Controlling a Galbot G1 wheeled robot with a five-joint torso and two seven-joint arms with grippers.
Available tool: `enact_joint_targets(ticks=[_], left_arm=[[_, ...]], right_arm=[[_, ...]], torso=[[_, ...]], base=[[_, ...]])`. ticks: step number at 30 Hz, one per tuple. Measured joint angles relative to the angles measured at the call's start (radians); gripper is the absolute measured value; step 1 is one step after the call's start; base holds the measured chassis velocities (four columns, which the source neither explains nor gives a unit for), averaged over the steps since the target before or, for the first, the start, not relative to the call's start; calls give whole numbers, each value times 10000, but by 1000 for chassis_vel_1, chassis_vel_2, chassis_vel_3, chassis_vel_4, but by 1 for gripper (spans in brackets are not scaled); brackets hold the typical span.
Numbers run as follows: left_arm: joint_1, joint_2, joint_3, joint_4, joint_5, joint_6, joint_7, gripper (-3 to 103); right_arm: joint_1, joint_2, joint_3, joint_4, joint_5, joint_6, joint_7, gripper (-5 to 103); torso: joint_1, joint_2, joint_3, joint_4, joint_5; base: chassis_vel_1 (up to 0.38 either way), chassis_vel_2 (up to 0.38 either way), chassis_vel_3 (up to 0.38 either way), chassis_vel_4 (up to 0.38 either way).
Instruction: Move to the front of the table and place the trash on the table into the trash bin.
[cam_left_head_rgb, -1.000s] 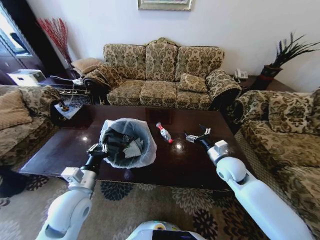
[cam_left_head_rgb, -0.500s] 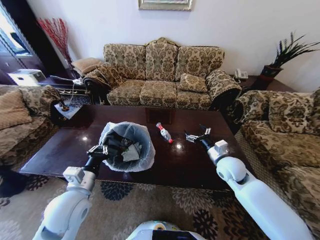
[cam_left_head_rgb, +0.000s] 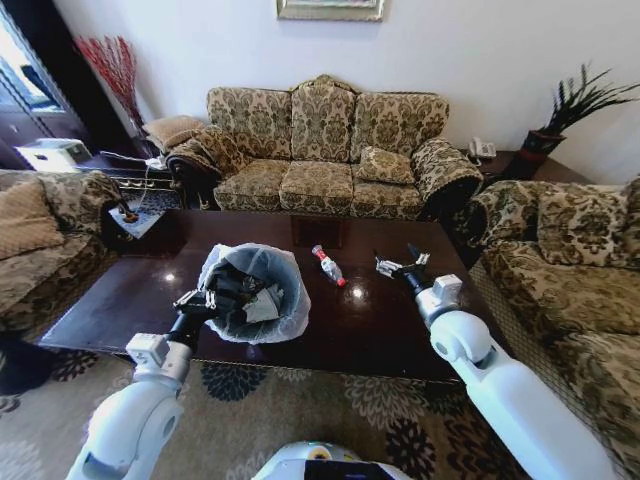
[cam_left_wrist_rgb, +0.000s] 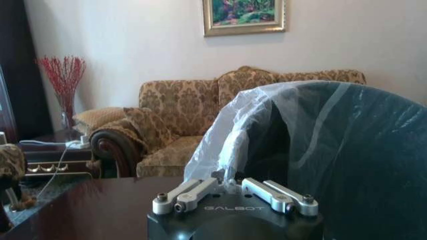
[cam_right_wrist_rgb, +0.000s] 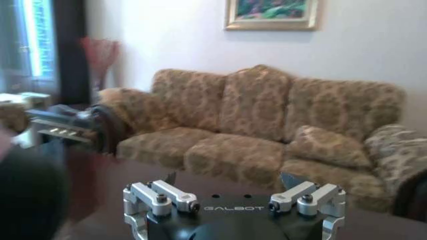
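Head view: trash bin (cam_left_head_rgb: 254, 292) sat on counter (cam_left_head_rgb: 380, 320), left gripper (cam_left_head_rgb: 203, 299) clamped on its bag-lined rim; bottle (cam_left_head_rgb: 328, 266) lay just beside bin. Right gripper (cam_left_head_rgb: 402, 267) spread wide above counter, nothing held. Left wrist view: bag (cam_left_wrist_rgb: 233, 135) bunched between fingers (cam_left_wrist_rgb: 183, 194). Sofa (cam_left_head_rgb: 320, 150) behind counter.

The right gripper (cam_left_head_rgb: 399, 266) has risen slightly above the table (cam_left_head_rgb: 380, 315).

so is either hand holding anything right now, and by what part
The left hand grips the trash bin by its bag-lined rim. The right hand is open and empty above the table.
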Motion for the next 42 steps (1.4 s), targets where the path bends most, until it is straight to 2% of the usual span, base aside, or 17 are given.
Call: enact_joint_targets(ticks=[4,8,9,13,14,21,25,28,30,31,34,35,36,38,42], left_arm=[[0,0,2,3,-2,-2,-4,1],[0,0,3,6,-3,-6,-5,1],[0,-1,4,6,-5,-6,-5,1],[-41,-191,56,275,25,-177,24,1],[-54,-236,85,354,-4,-218,69,1],[-78,-223,62,386,-78,-222,116,1],[-145,-111,50,420,-81,-208,104,1],[-240,29,54,438,-92,-188,90,1],[-241,54,36,438,-103,-180,93,1],[-279,57,12,439,-109,-164,75,1],[-557,184,65,531,-188,-107,9,1],[-766,319,132,629,-275,-52,-3,1],[-969,528,213,755,-401,2,11,1],[-982,607,213,787,-453,10,21,1],[-776,734,50,733,-678,14,-27,1]], right_arm=[[-566,24,-92,407,-320,57,-245,100],[-158,62,68,392,-132,-10,82,100],[189,-27,185,324,106,-115,329,100],[490,-229,308,228,321,-223,433,100],[472,-225,300,229,314,-255,432,100],[388,75,-50,-123,115,-547,118,100],[763,307,-462,-811,387,-658,-355,100],[1201,494,-831,-1616,623,-574,-738,100],[1754,643,-1335,-2497,713,-214,-976,100],[2187,770,-1756,-3172,879,54,-1161,100],[2667,923,-2120,-3898,1118,208,-1371,100],[2798,981,-2201,-4200,1187,281,-1457,100],[2959,1098,-2287,-4605,1231,360,-1556,100],[3120,1215,-2385,-4908,1242,419,-1631,100],[3964,1964,-3067,-6280,1229,591,-1891,100]], torso=[[-1,0,0,-8,1],[-2,1,-1,-5,2],[-1,1,-1,4,-1],[2,0,1,1,-5],[1,0,1,-5,-3],[-1,0,0,-4,0],[0,0,0,1,1],[-1,0,0,-7,0],[-1,0,0,-5,1],[0,0,1,4,-1],[1,-1,1,11,2],[0,0,1,5,-1],[1,0,1,-14,-4],[1,-1,1,-19,-6],[0,-1,2,2,0]], base=[[0,0,0,0],[0,0,0,0],[0,0,0,0],[0,0,0,0],[0,0,0,0],[0,0,0,0],[0,0,0,0],[0,0,0,0],[0,0,0,0],[0,0,0,0],[0,0,0,0],[0,0,0,0],[0,0,0,0],[0,0,0,0],[0,0,0,0]])
